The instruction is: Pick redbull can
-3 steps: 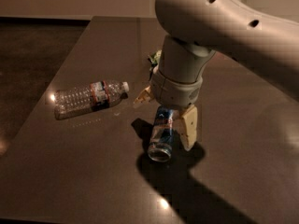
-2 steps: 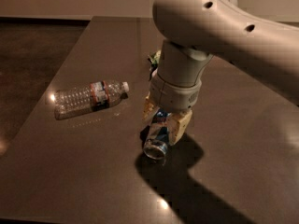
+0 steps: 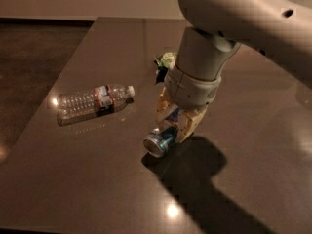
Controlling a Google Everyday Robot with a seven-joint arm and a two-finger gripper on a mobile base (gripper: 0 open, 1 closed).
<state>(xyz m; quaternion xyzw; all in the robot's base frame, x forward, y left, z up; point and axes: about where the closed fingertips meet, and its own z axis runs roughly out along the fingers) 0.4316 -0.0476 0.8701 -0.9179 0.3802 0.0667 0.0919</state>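
The redbull can (image 3: 160, 139) is a slim blue-and-silver can, tilted with its silver rim pointing toward the front left. My gripper (image 3: 174, 122) hangs from the big white arm at the middle of the table and is shut on the can, one pale finger on each side. The can's lower end is just above or touching the dark table (image 3: 97, 179); I cannot tell which. The can's upper part is hidden between the fingers.
A clear plastic water bottle (image 3: 92, 101) with a red label lies on its side to the left. A green snack bag (image 3: 165, 62) lies behind the arm, partly hidden. The table's left edge runs diagonally beside the dark floor.
The fingers have closed on the can. The can has tipped and its rim end has swung slightly to the left.
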